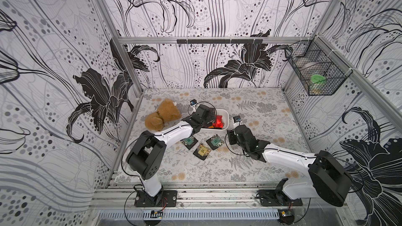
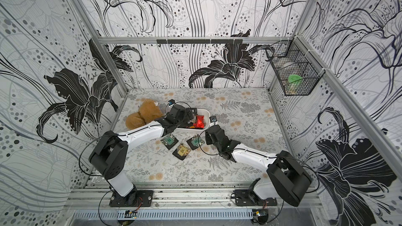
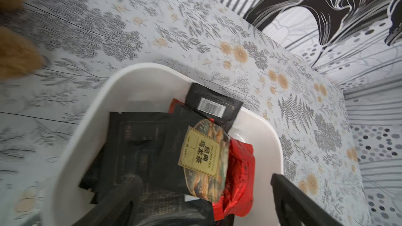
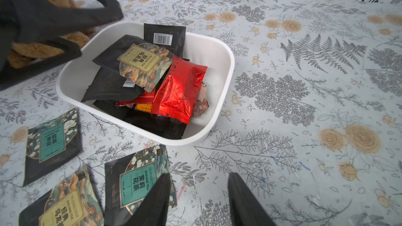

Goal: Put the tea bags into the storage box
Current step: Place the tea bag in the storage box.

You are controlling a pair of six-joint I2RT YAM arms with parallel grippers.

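storage box (image 4: 226, 66): white, on the table (image 4: 304, 159), piled with tea bags (image 4: 178, 88); a yellow-labelled bag (image 4: 141, 61) lies on top.
left claw (image 3: 206, 209): spread wide above the box, empty.
right claw (image 4: 202, 192): parted, empty, low beside a green-labelled bag (image 4: 137, 181).
outstanding: three bags (image 1: 202, 151) on the table near the box.
step, as judged: a drop looks complete and the next pick is due; the right claw needs to straddle the flat green bag's edge and pinch.

Three tea bags (image 4: 139, 181) loose on the table (image 4: 304, 153): two green-labelled, one yellow-labelled. One white storage box (image 4: 219, 61), holding a heap of more bags too overlapped to count, one yellow label on top. One brown plush toy (image 1: 162, 115), one wire basket (image 1: 317, 70).
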